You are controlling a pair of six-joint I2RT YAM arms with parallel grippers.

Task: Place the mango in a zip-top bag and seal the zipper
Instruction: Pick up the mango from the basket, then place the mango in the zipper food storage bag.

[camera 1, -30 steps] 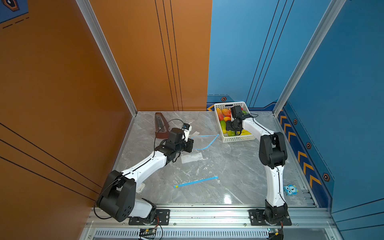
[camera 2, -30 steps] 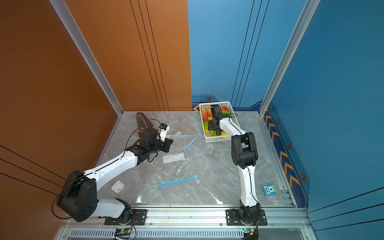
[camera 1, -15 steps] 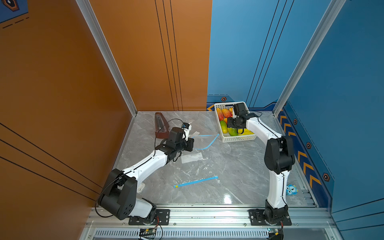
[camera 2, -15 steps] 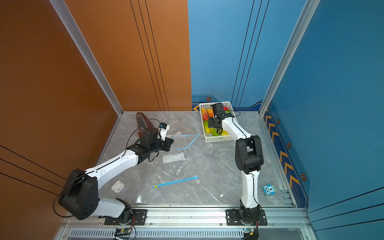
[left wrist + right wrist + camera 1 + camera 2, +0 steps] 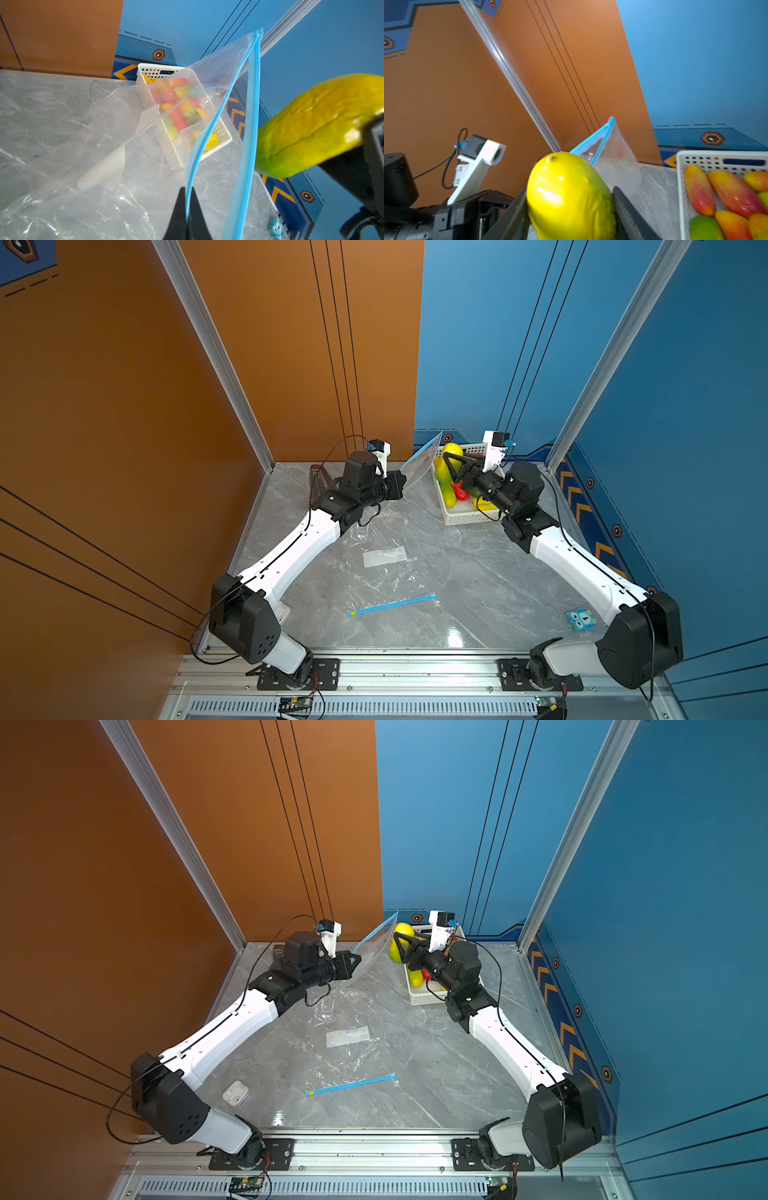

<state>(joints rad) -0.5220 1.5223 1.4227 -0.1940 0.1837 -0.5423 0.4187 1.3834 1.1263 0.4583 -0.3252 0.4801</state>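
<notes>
- Taking the table [image 5: 478, 572] as a dial with twelve at the back wall, we find the mango [image 5: 566, 182] near one o'clock, off the surface and over the inner rim of the basket [image 5: 469, 518].
- Mango: yellow at the stem end, green toward the other, stem end pointing away from the right wrist. It is outside the bag [image 5: 207, 176].
- Right gripper [image 5: 569, 207]: its two black fingers [image 5: 517, 214] are clamped on the mango's flanks, one on each side.
- Left gripper [image 5: 401, 484]: at about twelve o'clock, pinched tight on one lip of the bag, which rises from the fingertips toward the back wall.
- Bag: clear plastic with a blue zipper [image 5: 252, 116]. The two strips part below and meet at the far corner, so the mouth gapes toward the mango. The mango lies just beside the nearer strip; we cannot tell whether they touch.
- Basket: white, perforated, at one to two o'clock, holding other mangoes [image 5: 735, 193] in red, orange and green.
- Spare bag [image 5: 392, 605]: flat on the table near six o'clock, blue strip showing.
- Slip [image 5: 384, 556]: white, at the dial's centre, on crumpled clear plastic.
- Owl toy [image 5: 581, 619]: blue, at four o'clock, beside the right arm.
- Clip [image 5: 235, 1092]: small and white, at eight o'clock.
</notes>
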